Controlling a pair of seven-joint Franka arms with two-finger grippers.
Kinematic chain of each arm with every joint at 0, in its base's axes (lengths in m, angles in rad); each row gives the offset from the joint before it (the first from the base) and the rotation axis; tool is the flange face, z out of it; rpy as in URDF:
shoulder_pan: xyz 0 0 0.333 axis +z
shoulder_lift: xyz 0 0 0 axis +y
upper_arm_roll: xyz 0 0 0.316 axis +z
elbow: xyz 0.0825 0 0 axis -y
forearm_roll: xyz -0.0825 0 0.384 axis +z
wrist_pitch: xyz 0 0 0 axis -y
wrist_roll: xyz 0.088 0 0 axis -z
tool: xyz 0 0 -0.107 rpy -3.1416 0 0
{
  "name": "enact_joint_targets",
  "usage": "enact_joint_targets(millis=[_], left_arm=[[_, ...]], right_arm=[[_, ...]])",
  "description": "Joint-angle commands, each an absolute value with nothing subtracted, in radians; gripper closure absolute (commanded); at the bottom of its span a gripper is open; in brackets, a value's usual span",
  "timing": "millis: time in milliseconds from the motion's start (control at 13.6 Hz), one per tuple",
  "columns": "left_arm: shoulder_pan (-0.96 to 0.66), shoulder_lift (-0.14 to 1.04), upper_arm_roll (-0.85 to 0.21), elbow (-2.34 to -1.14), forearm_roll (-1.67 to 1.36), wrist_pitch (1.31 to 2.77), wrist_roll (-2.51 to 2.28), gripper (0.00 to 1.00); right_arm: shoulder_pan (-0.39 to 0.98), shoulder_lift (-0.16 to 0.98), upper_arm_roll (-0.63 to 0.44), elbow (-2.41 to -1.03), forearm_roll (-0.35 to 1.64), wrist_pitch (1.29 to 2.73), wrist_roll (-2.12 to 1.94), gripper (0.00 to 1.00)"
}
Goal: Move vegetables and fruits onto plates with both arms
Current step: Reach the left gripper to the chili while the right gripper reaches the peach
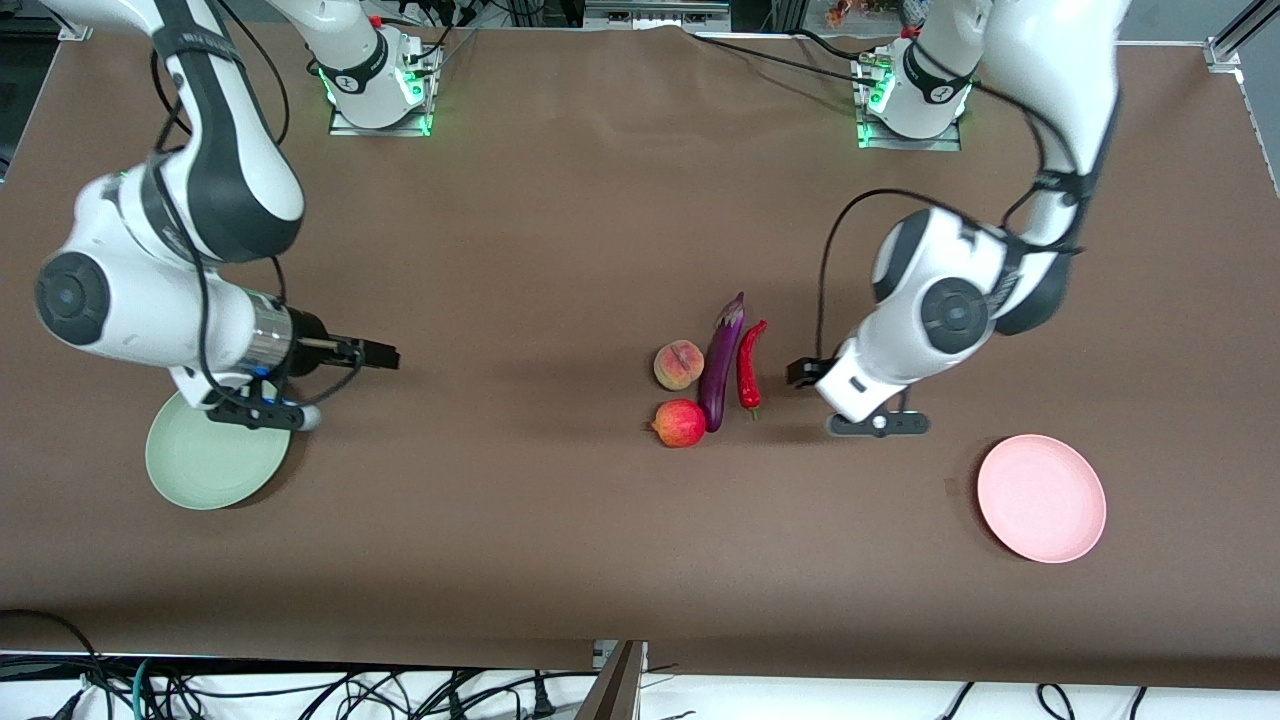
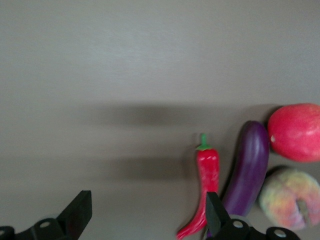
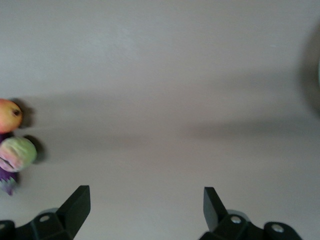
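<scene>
The eggplant (image 1: 723,362), chili (image 1: 749,365), peach (image 1: 679,364) and red fruit (image 1: 679,423) lie together mid-worktop (image 1: 560,250). The left pincer (image 1: 800,372) hangs wide open and empty beside the chili. The right pincer (image 1: 385,353), open and empty too, hangs near the green plate (image 1: 205,465); the pink plate (image 1: 1041,498) sits toward the left arm's end.

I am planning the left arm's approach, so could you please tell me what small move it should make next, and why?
Probably ease the left gripper sideways over the thin curved red chili pepper and lower it. Its jaws are open with nothing between them, and the chili, lying on the brown table, is the item nearest it, beside the long glossy purple eggplant.
</scene>
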State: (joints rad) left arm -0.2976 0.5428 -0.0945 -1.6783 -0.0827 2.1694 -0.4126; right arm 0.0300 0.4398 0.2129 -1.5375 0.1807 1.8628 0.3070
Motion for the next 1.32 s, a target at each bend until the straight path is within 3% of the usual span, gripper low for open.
enact_joint_targets(millis=[0, 293, 660, 807, 954, 1027, 1247], left_arm=[[-0.347, 0.629, -0.081, -1.635, -0.094, 2.267, -0.514, 0.00], [-0.405, 0.695, -0.080, -1.640, -0.094, 2.371, -0.615, 0.00], [-0.417, 0.732, -0.081, -1.651, -0.089, 2.390, -0.617, 0.01], [-0.433, 0.738, -0.083, -1.661, -0.084, 2.390, -0.603, 0.41], [-0.431, 0.742, -0.083, -1.669, -0.084, 2.387, -0.601, 0.72], [-0.430, 0.742, -0.081, -1.669, -0.084, 2.381, -0.601, 0.82], [-0.422, 0.738, -0.081, -1.674, -0.084, 2.373, -0.601, 0.85]], right_arm=[[0.116, 0.500, 0.212, -1.519, 0.206, 1.957, 0.435, 0.00], [0.227, 0.564, 0.210, -1.522, 0.207, 2.083, 0.609, 0.00], [0.336, 0.644, 0.210, -1.522, 0.206, 2.247, 0.764, 0.00], [0.383, 0.679, 0.210, -1.520, 0.206, 2.339, 0.845, 0.00], [0.419, 0.710, 0.210, -1.519, 0.206, 2.454, 0.920, 0.00], [0.429, 0.721, 0.210, -1.519, 0.206, 2.503, 0.954, 0.00], [0.474, 0.742, 0.210, -1.519, 0.195, 2.559, 0.989, 0.00]])
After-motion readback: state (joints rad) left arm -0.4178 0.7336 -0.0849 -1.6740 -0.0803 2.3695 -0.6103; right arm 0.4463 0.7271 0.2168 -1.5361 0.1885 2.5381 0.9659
